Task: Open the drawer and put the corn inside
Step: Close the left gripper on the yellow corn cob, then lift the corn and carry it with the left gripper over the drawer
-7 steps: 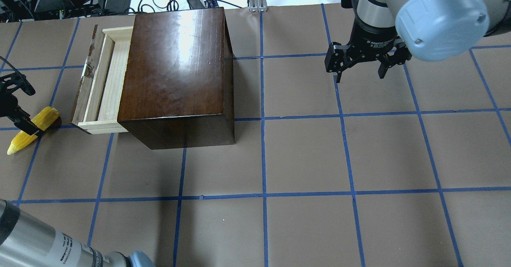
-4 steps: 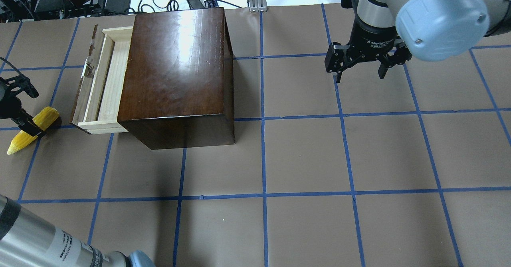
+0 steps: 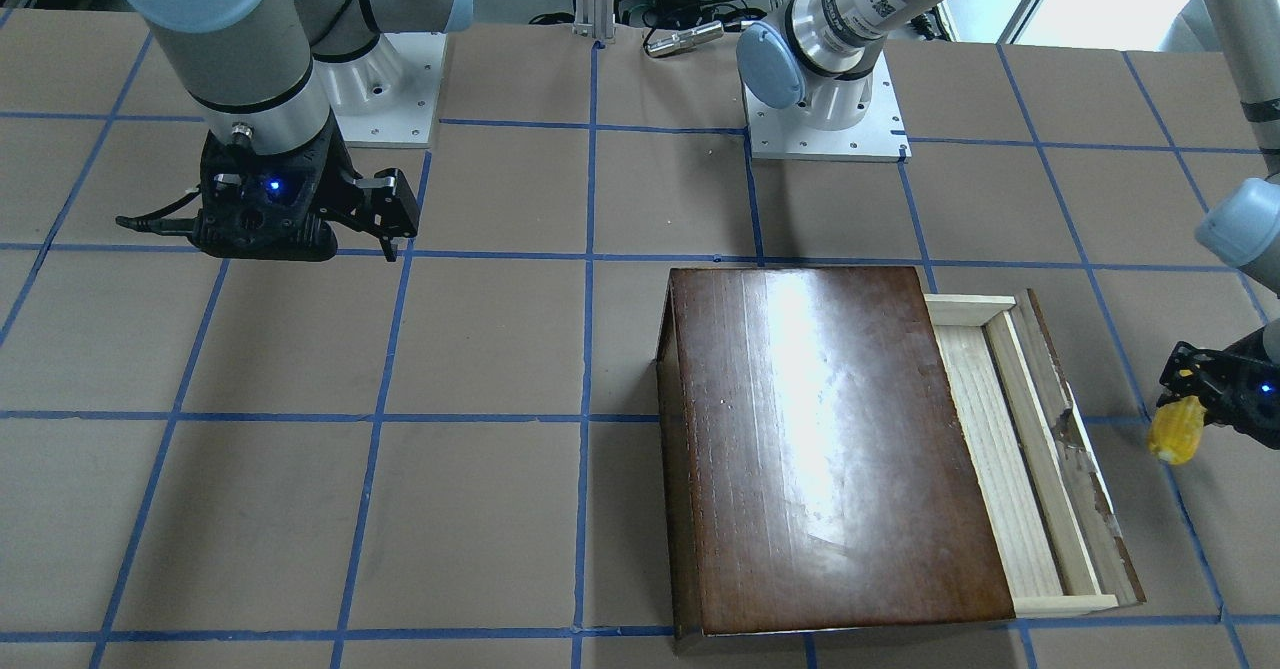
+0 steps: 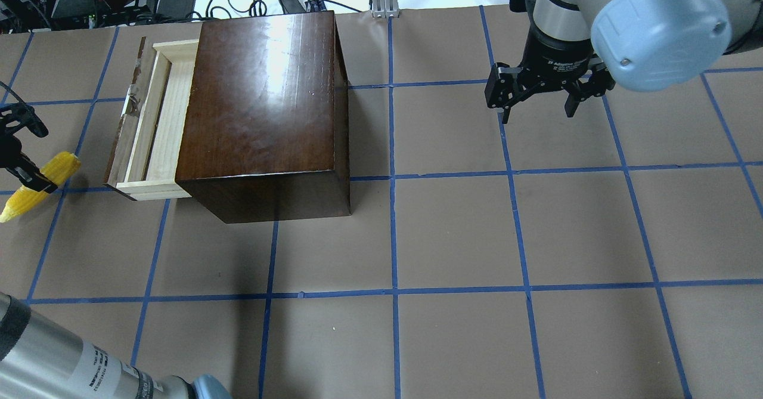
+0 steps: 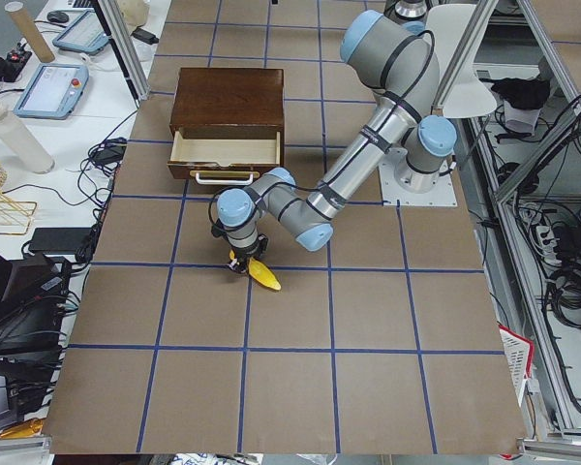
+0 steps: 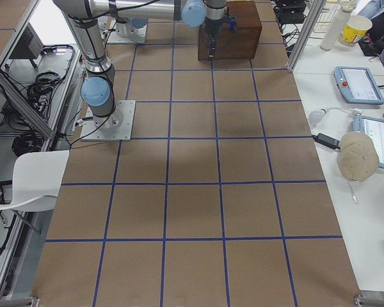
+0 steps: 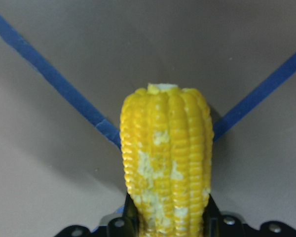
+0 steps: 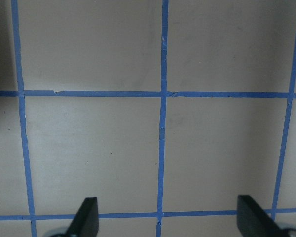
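Overhead exterior view has the dark-brown wooden box [image 4: 262,95] sitting on the counter [image 4: 453,232] with its drawer [image 4: 173,118] pulled partway out of one side, so the pale bare-wood floor shows. From the exterior left camera you can also make out the whitish handle [image 5: 223,177] on the drawer's dark front panel. The corn [image 4: 59,166] is not in the drawer. It's out past the drawer front, near the box but apart from it, pinched across its middle by the left hand [image 4: 36,179]. The cob sits at a slant, blunt end toward the box and pointed tip away from it. The left wrist cam has the corn [image 7: 165,158] in the middle, with the black fingers snug on either side at the bottom, and the cob looks a bit clear of the counter, though I can't swear to that. The right hand [image 4: 537,114] hangs over the counter well away from the box, on the side opposite the drawer, fingers [image 8: 86,219] spread wide over the taped grid.
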Available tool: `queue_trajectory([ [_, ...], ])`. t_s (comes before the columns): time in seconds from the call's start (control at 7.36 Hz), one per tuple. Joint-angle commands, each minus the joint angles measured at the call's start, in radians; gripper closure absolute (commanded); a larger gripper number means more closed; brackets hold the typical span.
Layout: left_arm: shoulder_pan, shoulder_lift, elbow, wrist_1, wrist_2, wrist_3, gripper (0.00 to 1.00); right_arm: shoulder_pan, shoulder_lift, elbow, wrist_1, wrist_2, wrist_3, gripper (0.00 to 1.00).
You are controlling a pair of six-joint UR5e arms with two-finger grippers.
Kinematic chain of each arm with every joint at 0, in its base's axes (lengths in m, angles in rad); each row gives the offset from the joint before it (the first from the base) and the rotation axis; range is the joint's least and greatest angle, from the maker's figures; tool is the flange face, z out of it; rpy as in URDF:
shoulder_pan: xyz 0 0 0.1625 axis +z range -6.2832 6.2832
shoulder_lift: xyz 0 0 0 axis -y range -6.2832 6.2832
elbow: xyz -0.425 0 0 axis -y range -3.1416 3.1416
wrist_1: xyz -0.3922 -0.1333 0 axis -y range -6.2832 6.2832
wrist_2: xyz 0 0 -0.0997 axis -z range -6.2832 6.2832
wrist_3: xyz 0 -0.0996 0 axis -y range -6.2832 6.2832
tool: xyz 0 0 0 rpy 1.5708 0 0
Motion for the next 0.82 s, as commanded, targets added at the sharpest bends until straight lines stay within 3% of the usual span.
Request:
queue_trajectory([
  [0.0,-0.021,0.031,0.096,-0.113,-0.001,-0.089,1.0,0.0,0.0,0.0,0.0,0.0,0.0,0.0],
  [0.27,-0.1,0.075,0.237,-0.307,-0.003,-0.237,1.0,0.0,0.0,0.0,0.0,0.0,0.0,0.0],
  [0.68,-0.229,0.138,0.407,-0.571,-0.018,-0.618,1.0,0.0,0.001,0.0,0.001,0.003,0.0,0.0],
])
